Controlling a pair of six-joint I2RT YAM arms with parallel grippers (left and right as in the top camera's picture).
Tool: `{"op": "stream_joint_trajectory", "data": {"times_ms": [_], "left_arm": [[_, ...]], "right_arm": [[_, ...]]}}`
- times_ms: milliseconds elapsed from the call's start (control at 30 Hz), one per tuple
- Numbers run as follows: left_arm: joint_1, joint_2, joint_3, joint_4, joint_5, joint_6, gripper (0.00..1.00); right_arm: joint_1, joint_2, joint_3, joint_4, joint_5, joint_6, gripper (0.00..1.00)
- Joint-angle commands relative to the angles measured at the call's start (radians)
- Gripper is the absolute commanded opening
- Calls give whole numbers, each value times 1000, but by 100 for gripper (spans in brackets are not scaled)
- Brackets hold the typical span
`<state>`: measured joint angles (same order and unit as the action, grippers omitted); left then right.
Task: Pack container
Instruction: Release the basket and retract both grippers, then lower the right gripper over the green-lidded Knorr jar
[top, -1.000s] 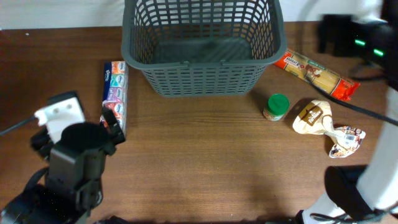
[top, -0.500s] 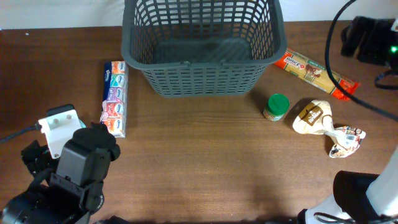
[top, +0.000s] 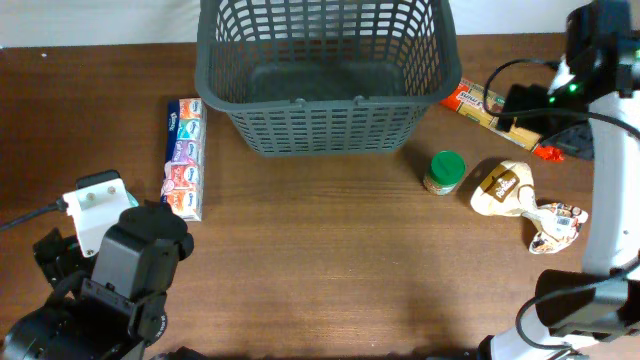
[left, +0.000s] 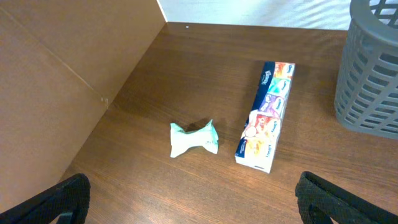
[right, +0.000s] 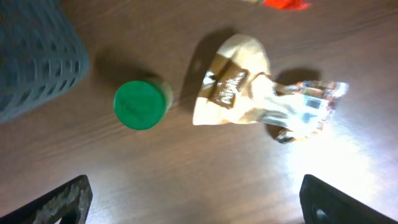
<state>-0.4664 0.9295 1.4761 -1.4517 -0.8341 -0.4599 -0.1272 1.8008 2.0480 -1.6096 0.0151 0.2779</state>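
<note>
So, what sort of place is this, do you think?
Probably a robot test bench, not a home or shop: a brown wooden table, a large dark grey plastic lattice basket with a green-lidded jar near it, and a plain brown cardboard panel along the table's left edge.

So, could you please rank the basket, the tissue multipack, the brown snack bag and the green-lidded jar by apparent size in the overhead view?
Largest: grey basket, by far.
Next: tissue multipack and brown snack bag, too alike in area to rank.
Smallest: green-lidded jar.
</note>
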Motion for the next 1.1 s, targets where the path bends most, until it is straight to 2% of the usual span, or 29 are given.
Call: {"op": "stream_joint_trajectory", "data": {"times_ms": [0, 333, 567, 733, 1067], "left_arm": [[-2, 2, 8, -1, 9, 6, 99], [-2, 2, 8, -1, 9, 6, 99], [-2, 2, 8, -1, 9, 6, 100], [-2, 2, 8, -1, 9, 6, 99], [-2, 2, 8, -1, 9, 6, 99]], "right_arm": [[29, -8, -75, 41, -61, -42, 99], [63, -8, -246, 195, -60, -106, 99], [63, -8, -421, 325, -171, -220, 99], [63, -8, -513, 419, -181, -222, 99], [82, -8, -535, 436, -172, -274, 99]]}}
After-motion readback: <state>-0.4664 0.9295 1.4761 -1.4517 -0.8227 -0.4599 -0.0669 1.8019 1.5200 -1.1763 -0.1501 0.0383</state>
